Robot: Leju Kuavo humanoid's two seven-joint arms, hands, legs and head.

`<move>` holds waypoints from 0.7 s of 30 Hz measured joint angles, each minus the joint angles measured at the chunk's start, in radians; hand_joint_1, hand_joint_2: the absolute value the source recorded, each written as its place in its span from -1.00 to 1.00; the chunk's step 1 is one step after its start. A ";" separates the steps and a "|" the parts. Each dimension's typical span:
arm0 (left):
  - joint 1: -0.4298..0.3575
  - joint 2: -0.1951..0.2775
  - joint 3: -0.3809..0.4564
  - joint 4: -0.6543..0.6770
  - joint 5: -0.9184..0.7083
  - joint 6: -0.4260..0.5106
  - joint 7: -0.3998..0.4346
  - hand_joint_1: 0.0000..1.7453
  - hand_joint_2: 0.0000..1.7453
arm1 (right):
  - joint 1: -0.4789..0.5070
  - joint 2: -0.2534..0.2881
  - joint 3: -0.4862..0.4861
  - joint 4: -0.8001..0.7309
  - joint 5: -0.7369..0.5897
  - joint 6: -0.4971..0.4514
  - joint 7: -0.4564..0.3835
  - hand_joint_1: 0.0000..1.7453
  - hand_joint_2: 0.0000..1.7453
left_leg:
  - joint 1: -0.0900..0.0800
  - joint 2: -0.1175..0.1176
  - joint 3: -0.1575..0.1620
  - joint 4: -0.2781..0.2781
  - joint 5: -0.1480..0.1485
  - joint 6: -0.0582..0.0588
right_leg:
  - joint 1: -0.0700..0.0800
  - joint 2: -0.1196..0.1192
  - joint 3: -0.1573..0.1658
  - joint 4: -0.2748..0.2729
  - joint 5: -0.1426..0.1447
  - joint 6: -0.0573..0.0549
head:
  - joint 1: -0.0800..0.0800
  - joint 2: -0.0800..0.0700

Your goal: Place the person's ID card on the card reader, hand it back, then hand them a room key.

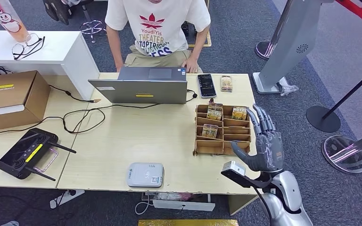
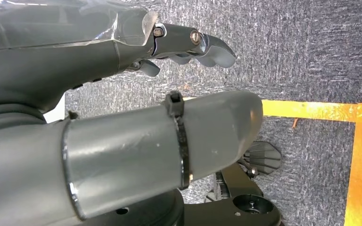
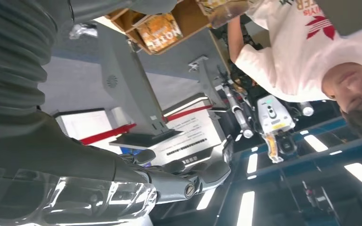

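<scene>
The card reader, a flat pale grey box with rounded corners, lay near the front edge of the bench, nothing on it. Well to its right stood a brown cardboard organizer with room key cards upright in its back compartments and one in a middle compartment. The right robot hand was raised just beside the organizer's right side, fingers spread and extended, thumb out, holding nothing. The left robot hand hung over grey carpet, fingers loosely extended, empty. Behind the organizer lay a phone, and a person sat at a laptop.
</scene>
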 joint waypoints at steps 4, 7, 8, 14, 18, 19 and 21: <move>0.000 0.000 0.003 0.000 0.008 0.000 0.000 -1.00 -1.00 | 0.023 -0.003 -0.010 0.003 0.033 -0.006 0.019 -0.68 1.00 | 0.000 0.000 0.000 0.000 0.000 0.000 | 0.000 0.000 0.000 0.000 0.000 0.000 | 0.000 0.000; 0.000 0.000 0.011 0.000 0.012 0.000 0.000 -1.00 -1.00 | 0.035 -0.004 -0.018 0.007 0.047 -0.006 0.027 -0.68 1.00 | 0.000 0.000 0.000 0.000 0.000 0.000 | 0.000 0.000 0.000 0.000 0.000 0.000 | 0.000 0.000; 0.000 0.000 0.014 0.000 0.012 0.000 0.000 -1.00 -1.00 | 0.038 -0.004 -0.020 0.008 0.049 -0.006 0.028 -0.68 1.00 | 0.000 0.000 0.000 0.000 0.000 0.000 | 0.000 0.000 0.000 0.000 0.000 0.000 | 0.000 0.000; 0.001 0.001 0.018 0.000 0.012 0.000 0.000 -1.00 -1.00 | 0.046 -0.007 -0.024 0.012 0.051 -0.006 0.029 -0.66 1.00 | 0.000 0.000 0.000 0.000 0.000 0.000 | 0.000 0.000 0.000 0.000 0.000 0.000 | 0.000 0.000; 0.001 0.001 0.022 0.000 0.012 0.000 0.000 -1.00 -1.00 | 0.049 -0.007 -0.025 0.014 0.054 -0.006 0.035 -0.58 1.00 | 0.000 0.000 0.000 0.000 0.000 0.000 | 0.000 0.000 0.000 0.000 0.000 0.000 | 0.000 0.000; 0.001 0.001 0.023 0.000 0.013 0.000 0.000 -1.00 -1.00 | 0.050 -0.008 -0.025 0.015 0.055 -0.006 0.038 -0.56 1.00 | 0.000 0.000 0.000 0.000 0.000 0.000 | 0.000 0.000 0.000 0.000 0.000 0.000 | 0.000 0.000; 0.002 0.002 0.024 0.000 0.013 0.000 0.000 -1.00 -1.00 | 0.054 -0.008 -0.027 0.017 0.060 -0.006 0.043 -0.42 1.00 | 0.000 0.000 0.000 0.000 0.000 0.000 | 0.000 0.000 0.000 0.000 0.000 0.000 | 0.000 0.000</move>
